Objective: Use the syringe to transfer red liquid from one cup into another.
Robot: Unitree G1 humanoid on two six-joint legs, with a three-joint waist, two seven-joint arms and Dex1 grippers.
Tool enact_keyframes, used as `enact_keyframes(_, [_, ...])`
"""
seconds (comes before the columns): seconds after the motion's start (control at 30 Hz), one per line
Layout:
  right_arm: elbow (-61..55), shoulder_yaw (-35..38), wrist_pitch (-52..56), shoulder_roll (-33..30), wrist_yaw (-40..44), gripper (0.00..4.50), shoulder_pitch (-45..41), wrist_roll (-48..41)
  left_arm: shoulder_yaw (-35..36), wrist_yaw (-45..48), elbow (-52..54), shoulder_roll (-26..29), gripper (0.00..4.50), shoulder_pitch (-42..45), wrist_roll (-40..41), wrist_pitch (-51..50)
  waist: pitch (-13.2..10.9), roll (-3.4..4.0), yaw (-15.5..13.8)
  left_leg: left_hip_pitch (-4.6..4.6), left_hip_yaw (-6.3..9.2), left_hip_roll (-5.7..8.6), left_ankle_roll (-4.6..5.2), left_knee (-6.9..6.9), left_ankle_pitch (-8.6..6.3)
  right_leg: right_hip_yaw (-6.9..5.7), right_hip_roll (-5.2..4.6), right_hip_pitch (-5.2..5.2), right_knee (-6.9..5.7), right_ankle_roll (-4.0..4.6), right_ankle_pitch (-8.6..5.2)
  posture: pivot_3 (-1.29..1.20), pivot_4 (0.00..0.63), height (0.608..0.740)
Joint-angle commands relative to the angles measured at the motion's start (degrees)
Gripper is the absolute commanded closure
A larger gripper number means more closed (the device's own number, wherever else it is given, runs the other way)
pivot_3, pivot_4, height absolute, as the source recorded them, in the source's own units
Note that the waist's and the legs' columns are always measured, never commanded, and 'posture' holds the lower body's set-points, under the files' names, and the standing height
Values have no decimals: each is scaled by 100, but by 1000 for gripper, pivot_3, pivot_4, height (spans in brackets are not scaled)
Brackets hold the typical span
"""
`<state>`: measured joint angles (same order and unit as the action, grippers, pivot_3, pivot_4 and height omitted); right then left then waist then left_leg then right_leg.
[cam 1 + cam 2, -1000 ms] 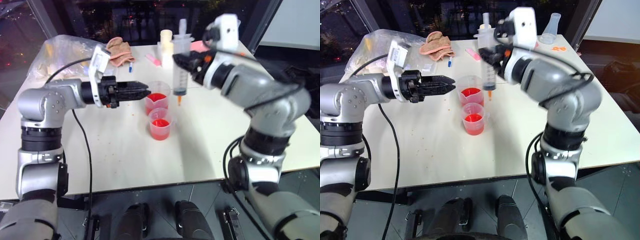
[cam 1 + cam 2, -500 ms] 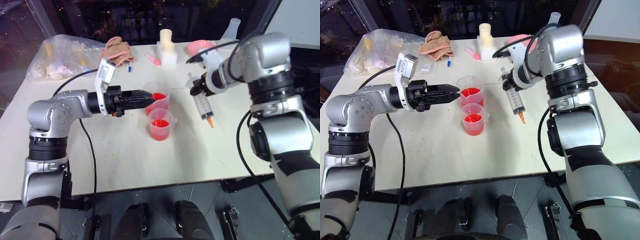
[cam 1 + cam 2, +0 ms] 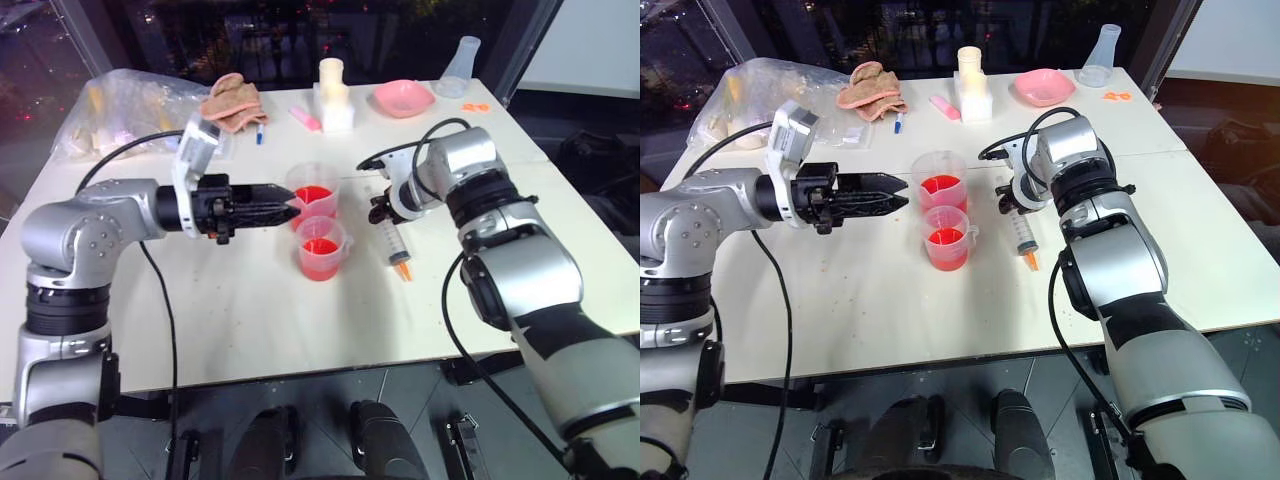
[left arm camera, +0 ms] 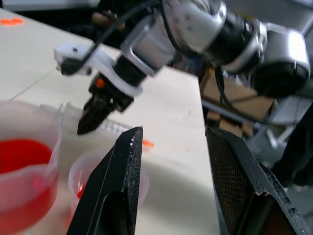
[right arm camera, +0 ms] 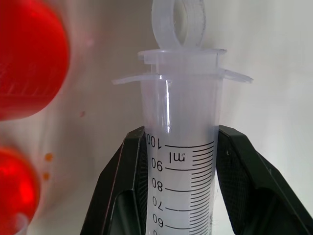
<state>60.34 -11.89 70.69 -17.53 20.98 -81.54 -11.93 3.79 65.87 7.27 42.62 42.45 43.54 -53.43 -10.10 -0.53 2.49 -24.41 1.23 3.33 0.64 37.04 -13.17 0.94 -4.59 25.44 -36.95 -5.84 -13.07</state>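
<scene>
The right end effector [image 3: 385, 212] gripped the syringe [image 3: 390, 238] low over the counter [image 3: 250, 320]; the left end effector [image 3: 285, 205] stood open; release seemed next.

L arm reaches in from the robot's left, forearm about level, pointing toward the robot's right. Left gripper [image 3: 285, 200] has its two black fingers [image 4: 117, 186] spread wide, nothing between them. R arm bent at the elbow, forearm angled down toward the tabletop, wrist w/ cable looped over it. Right gripper [image 3: 1012, 193] points down and fwd, both fingers [image 5: 124, 186] clamped on the syringe [image 5: 181, 161] barrel near its flange end, pads pressed on both sides.
</scene>
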Motion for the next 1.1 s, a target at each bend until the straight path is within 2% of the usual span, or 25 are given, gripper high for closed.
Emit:
enact_keyframes(0.03, [119, 150, -184, 48, 80, 3115, -244, 206, -83, 194, 194, 229, 2368, 28, -250, 446, 0, 0, 1, 0, 0, 0, 0, 0, 0, 0, 0, 0, 1, 0, 0, 0, 150, 740])
enact_keyframes(0.07, [148, 165, -203, 63, 109, 3115, -258, 247, -107, 213, 175, 258, 2368, 36, -279, 500, 0, 0, 3, 0, 0, 0, 0, -1, 0, 0, -1, 0, 2, 0, 0, 0, 150, 740])
enact_keyframes(0.13, [182, 198, -216, 84, 168, 2086, -291, 322, -136, 229, 88, 280, 2351, 90, -342, 580, 0, 0, 4, 0, 0, 0, 0, -1, 0, 0, -1, 0, 2, 1, 0, 0, 150, 740])
enact_keyframes(0.2, [174, 220, -213, 89, 239, 1333, -315, 393, -174, 258, -1, 300, 2351, 152, -436, 680, 0, 0, 6, 0, 0, 0, 0, -1, 0, 0, -1, 0, 2, 0, 0, 0, 150, 740])
enact_keyframes(0.27, [155, 252, -189, 76, 268, 236, -334, 452, -188, 266, -66, 282, 2351, 200, -449, 700, 0, 0, 8, 0, 0, 0, 0, -1, 0, -1, 0, 0, 1, 0, 0, 0, 150, 740])
enact_keyframes(0.3, [142, 274, -167, 67, 270, 48, -345, 480, -185, 264, -98, 265, 2351, 225, -442, 688, 0, 0, 7, 0, 0, 0, 0, -1, 0, -1, 0, 0, 1, 0, 0, 0, 150, 740])
enact_keyframes(0.53, [-433, 317, 454, -218, 473, 48, -494, 529, -150, 290, -216, 121, 2351, 317, -225, 461, -1, 2, 6, 0, 0, 0, 0, -1, 0, -2, 1, 1, 0, 0, 0, 0, 150, 740])
enact_keyframes(0.63, [-1099, 240, 992, -455, 675, 48, -519, 434, -151, 298, -245, 133, 2351, 310, -204, 441, -1, 2, 3, -1, 0, 0, 1, -1, 0, -2, 0, 1, 0, 0, 0, 0, 150, 740])
enact_keyframes(0.77, [-2870, 30, 1965, -1143, 1021, 48, -240, 17, -90, 247, -219, 191, 2351, 232, -192, 402, -1, 2, -6, -2, 1, 0, 1, 0, 0, -3, -1, 1, 1, 0, 0, 0, 150, 740])
enact_keyframes(0.9, [-5049, 125, 2181, -2207, 1501, 48, 561, -1036, -42, 242, -101, 406, 2351, 16, -273, 399, -1, 2, -31, -2, 9, 0, 8, -1, -4, -11, -2, -8, 15, -1, -1, 0, 150, 740])
enact_keyframes(0.93, [-5496, 309, 2181, -2465, 1609, 48, 793, -1562, -35, 248, -68, 472, 2351, -46, -277, 394, -2, 0, -36, -2, 7, 0, 9, 0, -5, -11, -2, -8, 17, -1, -1, 0, 150, 740])
enact_keyframes(1.1, [-7405, 1210, 2181, -3092, 1305, 48, 2013, -3432, 28, 228, 20, 633, 2351, -210, -208, 351, -2, 0, -26, -4, 8, -6, 11, -1, -5, -12, 0, -17, 36, -2, -1, 0, 150, 740])
